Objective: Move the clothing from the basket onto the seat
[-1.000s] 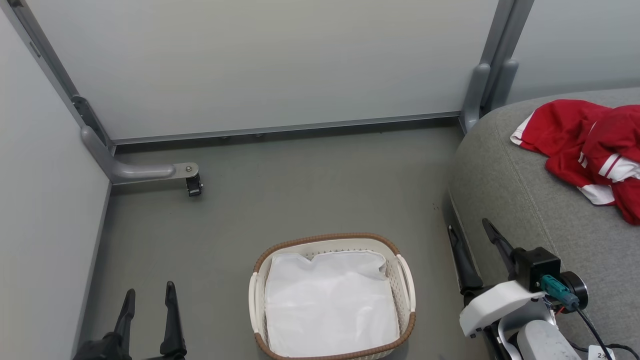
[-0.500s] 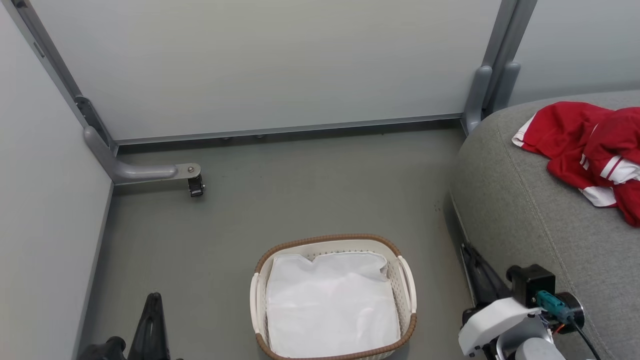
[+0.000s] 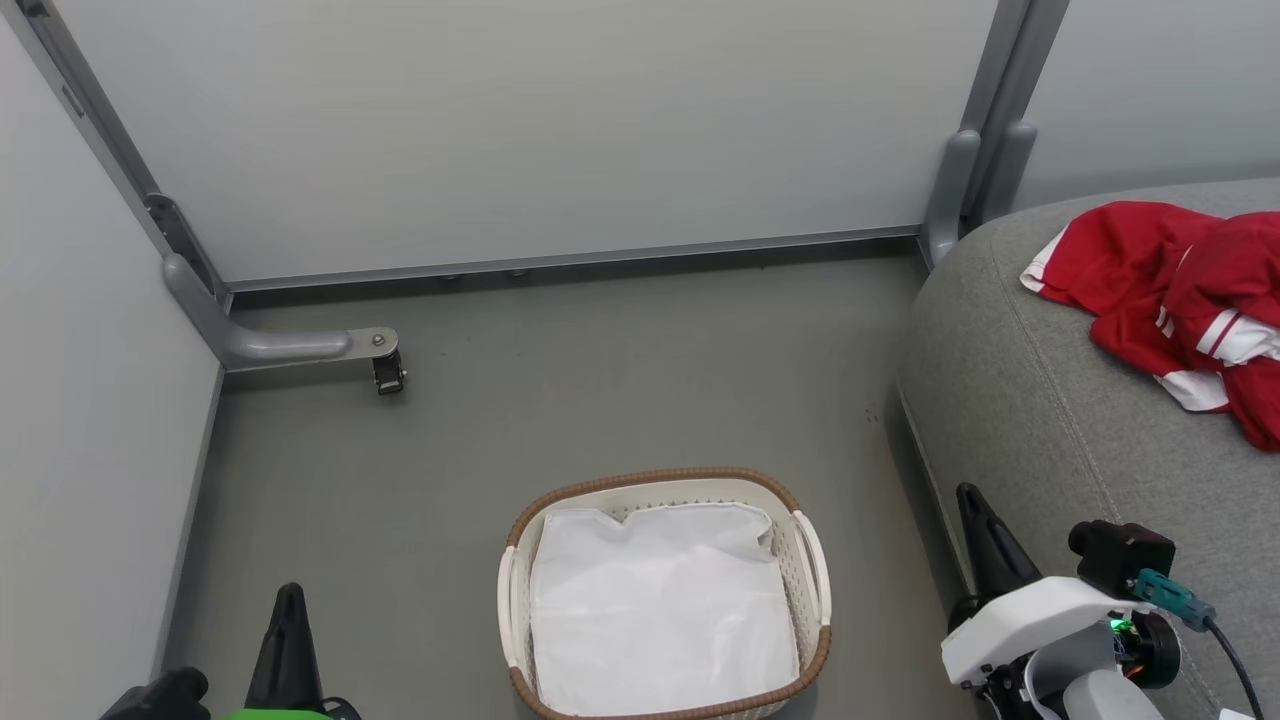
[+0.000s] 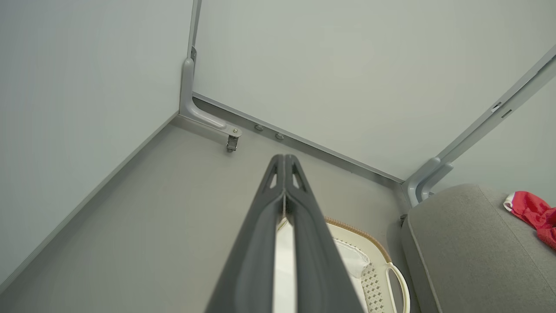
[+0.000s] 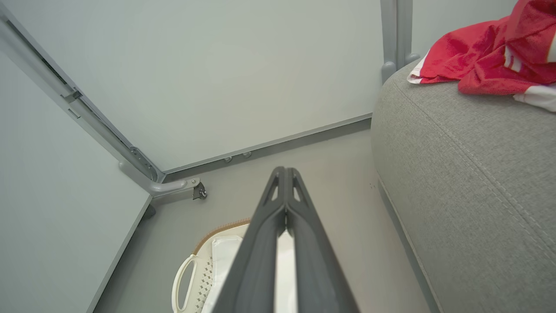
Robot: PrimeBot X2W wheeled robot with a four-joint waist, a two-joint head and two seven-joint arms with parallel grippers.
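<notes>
My left hand (image 3: 290,598) and right hand (image 3: 967,497) are both pinched shut and empty, while the clothing (image 3: 1165,285), which looks soft, light and limp, lies heaped on the seat (image 3: 1040,430), best gripped at a bunched fold.

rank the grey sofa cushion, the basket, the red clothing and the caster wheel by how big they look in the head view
1. grey sofa cushion, though the frame crops it
2. basket
3. red clothing, also cropped at the right edge
4. caster wheel, far the smallest
</notes>
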